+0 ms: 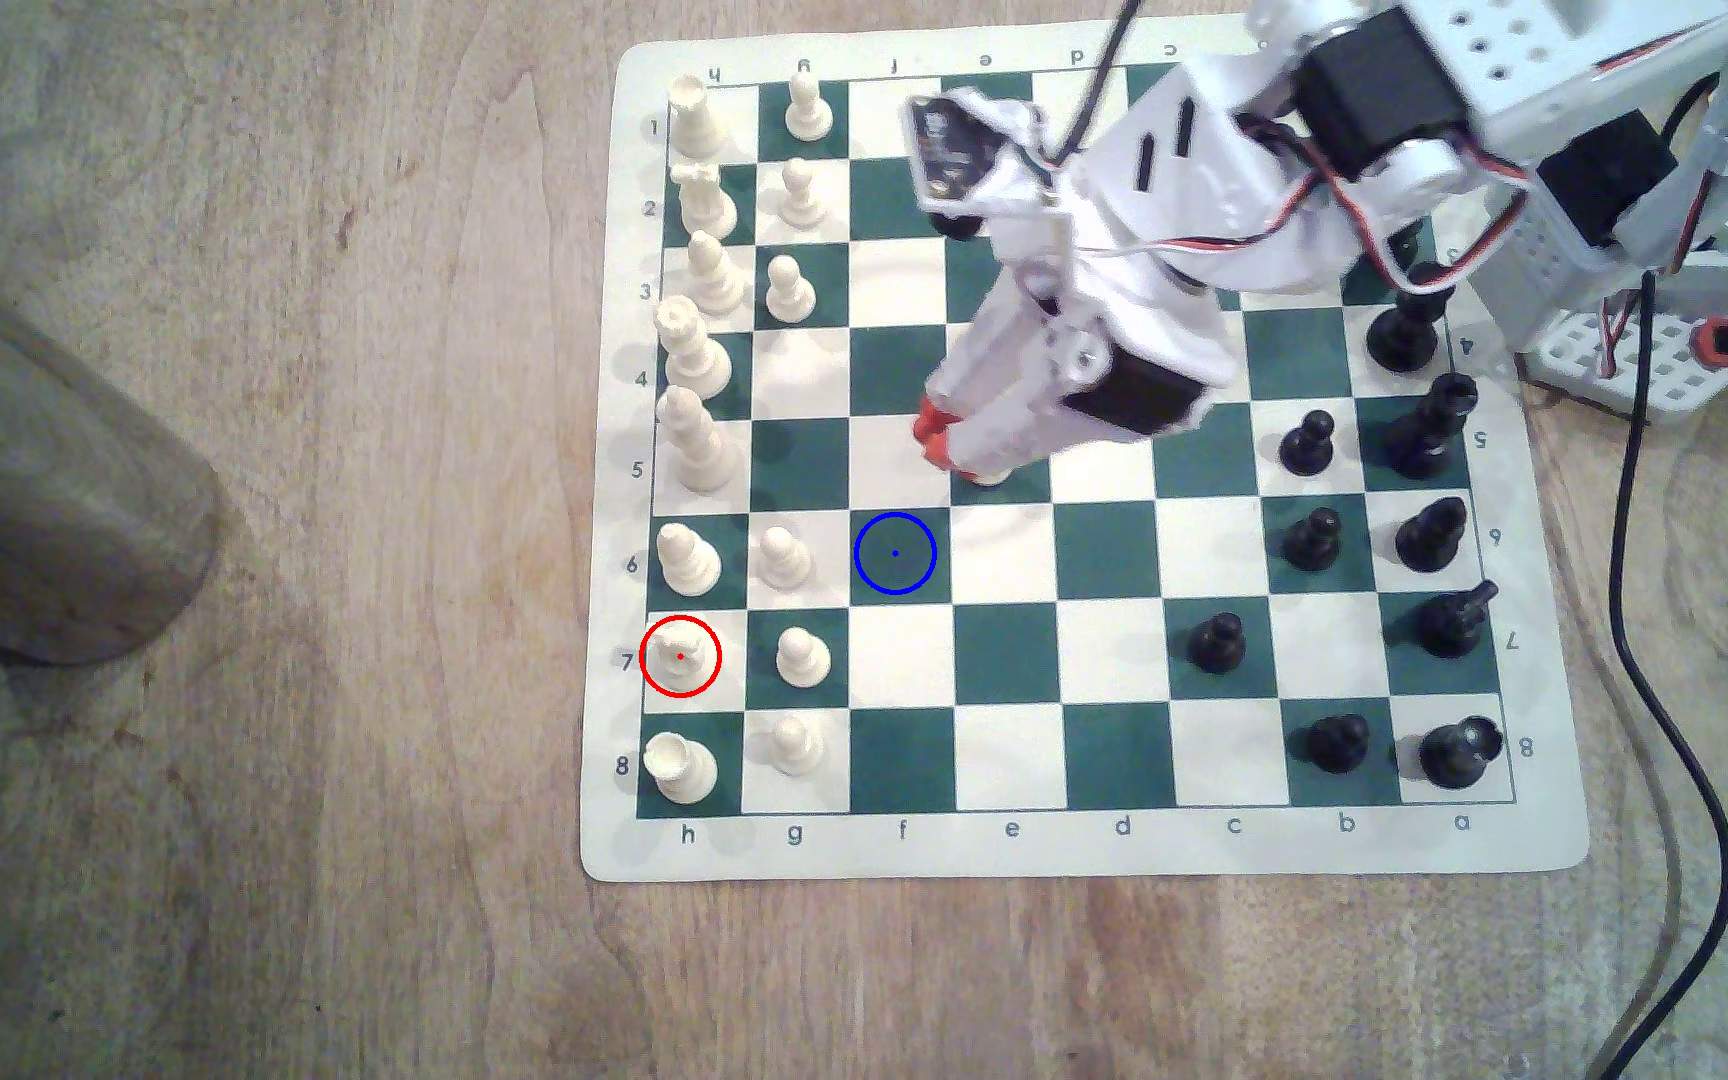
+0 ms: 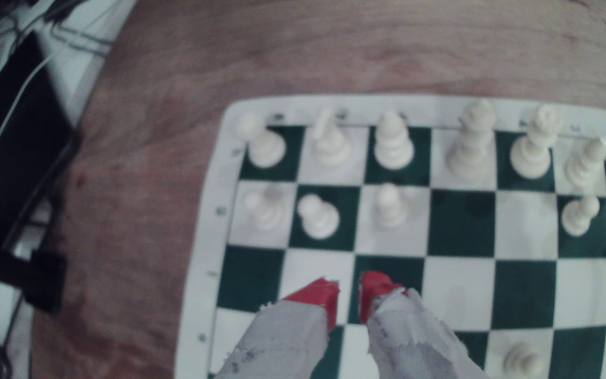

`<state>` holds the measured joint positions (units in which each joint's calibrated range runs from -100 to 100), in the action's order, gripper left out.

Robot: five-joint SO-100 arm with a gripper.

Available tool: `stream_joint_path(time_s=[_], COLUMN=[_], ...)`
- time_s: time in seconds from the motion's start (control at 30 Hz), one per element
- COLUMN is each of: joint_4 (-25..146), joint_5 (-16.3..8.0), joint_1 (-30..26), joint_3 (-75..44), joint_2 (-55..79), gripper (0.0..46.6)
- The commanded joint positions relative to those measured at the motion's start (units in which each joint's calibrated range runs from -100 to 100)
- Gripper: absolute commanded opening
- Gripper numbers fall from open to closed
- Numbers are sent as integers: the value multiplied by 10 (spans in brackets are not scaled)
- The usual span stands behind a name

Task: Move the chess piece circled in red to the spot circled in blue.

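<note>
1. The knight point(image 1: 681, 654) is seen in the exterior view on the cream square ringed in red, in the outermost file at that view's left, row 7. It stands upright, untouched, with a rook point(image 1: 678, 766) on the next square toward the near edge and a pawn point(image 1: 802, 656) just beside it toward the board's middle.

2. The spot point(image 1: 894, 554) is the dark green square ringed in blue, two files inward and one row up from the knight. It is bare, so nothing need be cleared before a piece is set there.

3. The gripper point(image 1: 933, 431) is held above the middle of the board point(image 1: 1047, 841), near the spot but well apart from the knight. In the wrist view its red-tipped jaws are seen parted by a narrow gap, with nothing between them (the board squares show through the gap).

4. The gripper point(image 2: 349, 299) is judged to be on its way to the knight; the grasp has not begun.

5. The knight is hemmed in by neighbours, so a steep approach from above would probably be needed, with the jaws aligned so that the rook and the pawn are not knocked.

6. A low carry across the pawn file could topple a pawn (a lift clear of the heads seems wise).
</note>
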<state>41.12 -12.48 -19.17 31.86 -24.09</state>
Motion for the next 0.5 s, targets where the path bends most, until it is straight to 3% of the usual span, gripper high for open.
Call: stream_joint_path(time_s=[0.0, 0.47], joint_4=[-28, -36], joint_5=[-12, -49], joint_1=[27, 18], joint_3=[-76, -312], joint_2=[45, 300], gripper=[63, 92])
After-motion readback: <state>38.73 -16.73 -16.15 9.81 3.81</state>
